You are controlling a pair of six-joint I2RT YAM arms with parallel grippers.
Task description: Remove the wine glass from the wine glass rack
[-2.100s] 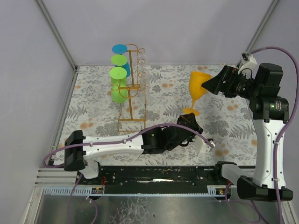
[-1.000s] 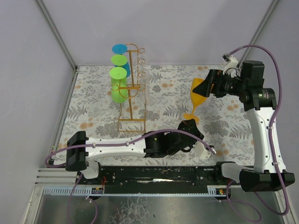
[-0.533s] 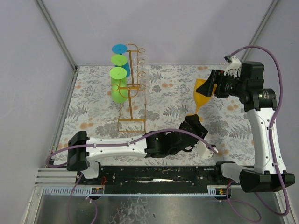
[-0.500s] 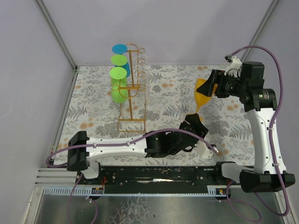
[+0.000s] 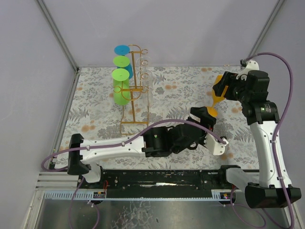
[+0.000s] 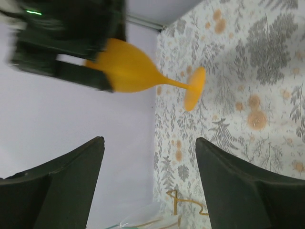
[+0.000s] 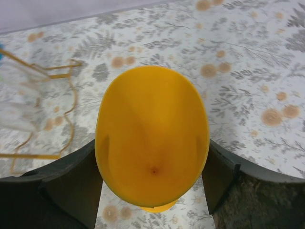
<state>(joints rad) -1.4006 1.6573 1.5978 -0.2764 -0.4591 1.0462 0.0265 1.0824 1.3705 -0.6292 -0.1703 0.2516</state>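
Note:
An orange wine glass point(image 5: 215, 98) hangs in the air at the right, and my right gripper point(image 5: 221, 89) is shut on its bowl. Seen from the right wrist, the bowl point(image 7: 152, 138) fills the gap between both fingers point(image 7: 76, 186). My left gripper point(image 5: 204, 118) sits just below the glass's foot, open and empty. Through the left wrist camera the glass point(image 6: 133, 71) lies sideways, well beyond the open left gripper point(image 6: 150, 157). The gold wire wine glass rack point(image 5: 136, 95) stands at the back left, apart from both grippers.
Green glasses point(image 5: 121, 86) and a blue-footed one point(image 5: 122, 49) hang on the rack's left side, and clear glasses point(image 5: 146, 71) on its right. Grey walls point(image 5: 57, 33) close in the floral tabletop point(image 5: 176, 90). The rack's wire base point(image 7: 43, 95) shows at the left of the right wrist view.
My left gripper has gone from shut to open and shifted right, up toward the glass's foot. The right arm has moved down and its gripper has shut on the orange glass.

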